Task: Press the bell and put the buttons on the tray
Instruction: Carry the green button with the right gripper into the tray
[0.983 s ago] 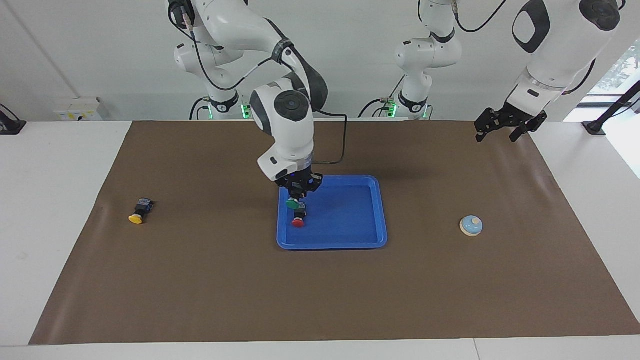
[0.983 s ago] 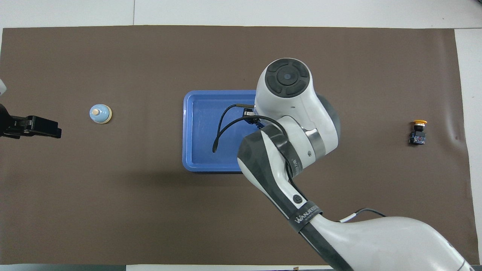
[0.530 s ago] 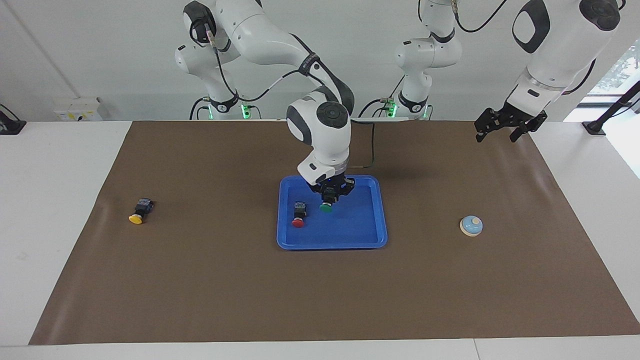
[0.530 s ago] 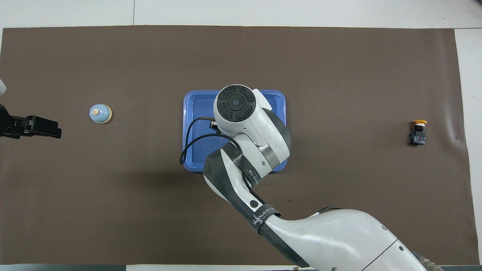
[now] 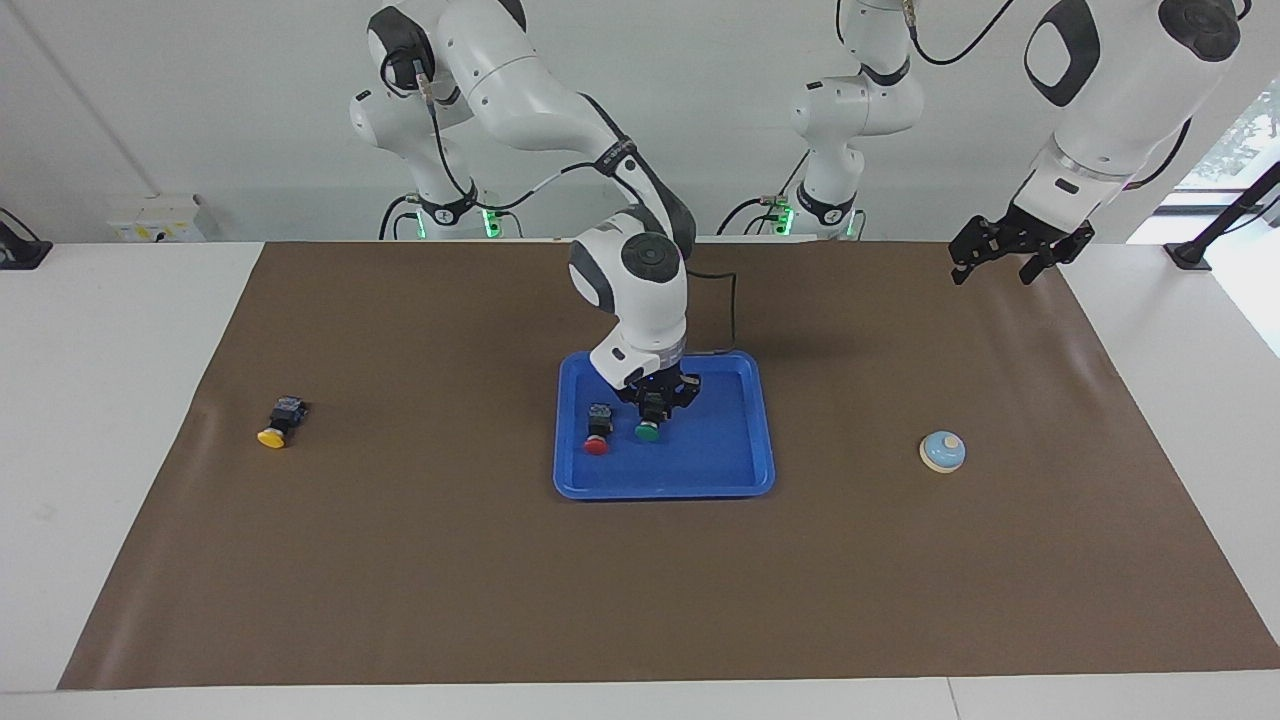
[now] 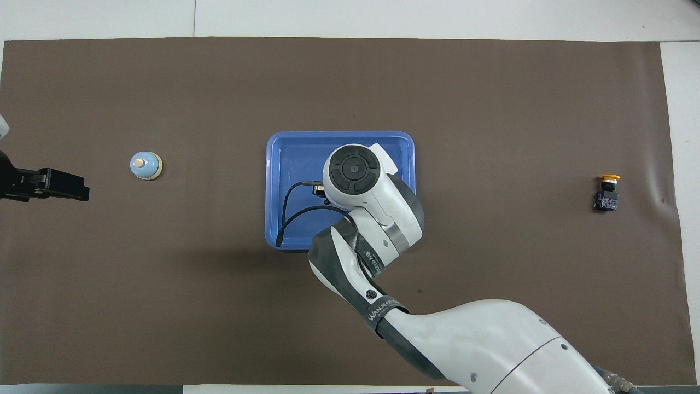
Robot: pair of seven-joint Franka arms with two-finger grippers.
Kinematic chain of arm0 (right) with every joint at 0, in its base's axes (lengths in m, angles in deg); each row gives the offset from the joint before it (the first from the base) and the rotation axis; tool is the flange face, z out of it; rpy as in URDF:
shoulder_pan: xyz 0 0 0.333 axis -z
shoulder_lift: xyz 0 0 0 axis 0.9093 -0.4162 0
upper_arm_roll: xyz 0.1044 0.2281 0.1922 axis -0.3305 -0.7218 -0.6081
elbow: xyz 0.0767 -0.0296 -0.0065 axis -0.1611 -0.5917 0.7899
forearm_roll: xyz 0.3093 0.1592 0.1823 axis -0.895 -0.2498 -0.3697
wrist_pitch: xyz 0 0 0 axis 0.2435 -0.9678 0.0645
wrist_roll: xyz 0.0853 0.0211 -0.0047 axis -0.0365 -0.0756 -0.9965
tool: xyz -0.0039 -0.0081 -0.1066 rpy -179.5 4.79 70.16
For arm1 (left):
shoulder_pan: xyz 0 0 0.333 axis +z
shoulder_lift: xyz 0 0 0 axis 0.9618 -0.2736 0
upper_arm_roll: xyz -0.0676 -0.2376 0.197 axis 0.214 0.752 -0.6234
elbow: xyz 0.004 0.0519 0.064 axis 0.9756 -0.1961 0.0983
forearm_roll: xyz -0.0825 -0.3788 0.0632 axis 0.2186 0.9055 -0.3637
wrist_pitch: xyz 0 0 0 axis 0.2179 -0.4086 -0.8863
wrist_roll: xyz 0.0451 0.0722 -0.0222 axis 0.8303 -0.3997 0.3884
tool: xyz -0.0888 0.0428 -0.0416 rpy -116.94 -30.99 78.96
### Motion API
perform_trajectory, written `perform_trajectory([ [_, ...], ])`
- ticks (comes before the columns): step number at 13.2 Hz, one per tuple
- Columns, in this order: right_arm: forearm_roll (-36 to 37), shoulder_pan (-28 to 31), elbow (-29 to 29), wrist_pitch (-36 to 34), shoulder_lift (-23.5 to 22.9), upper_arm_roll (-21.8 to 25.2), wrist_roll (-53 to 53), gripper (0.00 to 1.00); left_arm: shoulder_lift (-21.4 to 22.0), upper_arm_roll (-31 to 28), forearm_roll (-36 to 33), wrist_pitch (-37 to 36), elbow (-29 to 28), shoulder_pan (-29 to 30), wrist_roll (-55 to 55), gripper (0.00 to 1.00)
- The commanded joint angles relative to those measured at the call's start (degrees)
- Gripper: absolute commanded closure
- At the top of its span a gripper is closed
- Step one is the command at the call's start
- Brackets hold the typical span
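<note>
The blue tray (image 5: 730,440) lies mid-table; it also shows in the overhead view (image 6: 290,156). The red button (image 5: 597,440) lies in it. My right gripper (image 5: 652,412) is low in the tray, shut on the green button (image 5: 647,431), beside the red one. My right arm hides both buttons in the overhead view. The yellow button (image 5: 273,432) lies on the mat toward the right arm's end; it shows in the overhead view too (image 6: 607,191). The light-blue bell (image 5: 942,451) (image 6: 146,165) stands toward the left arm's end. My left gripper (image 5: 992,276) waits raised, open and empty, over the mat's edge.
A brown mat (image 5: 640,580) covers most of the white table (image 5: 110,400). The right arm's black cable (image 6: 290,213) hangs over the tray. A small white box (image 5: 155,218) sits at the table's robot-side edge.
My right gripper carried the green button from above the red button toward the tray's middle, then lowered it into the tray beside the red button. The left arm has not moved.
</note>
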Motion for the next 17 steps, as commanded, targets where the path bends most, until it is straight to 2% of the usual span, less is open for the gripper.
perform_trajectory([
  [1,-0.7,0.0,-2.5,0.5,2.2,-0.1,-1.3,1.00,0.6,0.0,-0.2,-0.3,0.0,0.1,0.0,0.00],
  [2,-0.8,-0.2,-3.1,0.3,2.5,-0.2,-0.9,1.00,0.6,0.0,-0.2,-0.3,0.0,0.1,0.0,0.00],
  [3,-0.8,-0.7,-3.8,0.7,2.7,-0.1,-0.3,0.74,0.6,0.0,-0.2,-0.3,0.0,0.1,0.0,0.00],
  [4,-0.8,-1.5,-4.3,0.7,2.9,-0.1,0.0,0.09,0.6,0.0,-0.2,-0.3,0.0,0.1,0.0,0.00],
  [5,-0.8,-1.6,-4.2,0.4,2.9,-0.1,0.5,0.00,0.6,0.0,-0.2,-0.3,0.0,0.1,0.0,0.00],
  [9,-0.8,-1.0,-3.0,-1.3,2.9,0.1,1.2,0.00,0.6,0.0,-0.2,-0.3,0.0,0.1,0.0,0.00],
  [11,-0.8,0.0,-0.4,-5.7,3.8,0.7,1.3,0.00,0.6,0.0,-0.2,-0.3,0.0,0.1,0.0,0.00],
  [14,-0.4,6.6,0.5,-10.6,8.7,1.0,-0.4,0.00,0.6,0.0,-0.2,-0.3,0.0,0.1,0.0,0.00],
  [17,-0.4,15.4,-0.1,-14.7,13.3,1.0,-14.1,0.00,0.6,0.0,-0.2,-0.3,0.0,0.1,0.0,0.00],
])
